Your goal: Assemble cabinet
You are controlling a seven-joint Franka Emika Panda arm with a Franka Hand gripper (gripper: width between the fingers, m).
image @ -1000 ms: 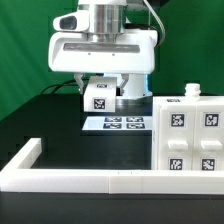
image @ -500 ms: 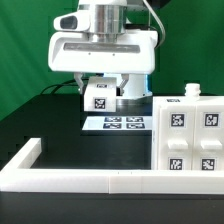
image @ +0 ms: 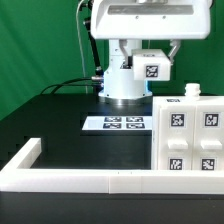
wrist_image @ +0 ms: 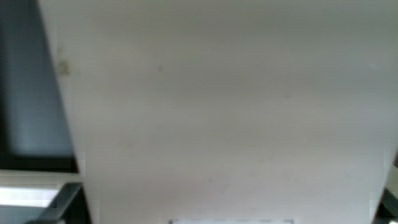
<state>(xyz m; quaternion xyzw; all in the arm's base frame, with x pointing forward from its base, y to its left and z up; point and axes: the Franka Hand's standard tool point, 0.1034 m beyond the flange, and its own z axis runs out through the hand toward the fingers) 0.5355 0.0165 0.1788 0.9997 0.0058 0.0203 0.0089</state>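
A white cabinet panel [image: 152, 68] with a black-and-white tag hangs under my gripper [image: 143, 57], high above the table at the back. The gripper is closed partway on it, and its fingers show at both sides of the part. In the wrist view the same panel's plain white face [wrist_image: 231, 110] fills almost the whole picture and leaves the jaws showing at both lower corners. The white cabinet box [image: 190, 135], with several tags on its faces, stands on the table at the exterior view's right, below and in front of the held panel.
The marker board [image: 116, 124] lies flat on the black table in front of the arm's base [image: 125, 88]. A long low white border rail [image: 90, 180] runs along the front and turns back at the exterior view's left. A green curtain hangs behind.
The gripper has risen well above the table and shifted toward the exterior view's right, carrying the tagged white panel up with it. The marker board and cabinet box have not moved.
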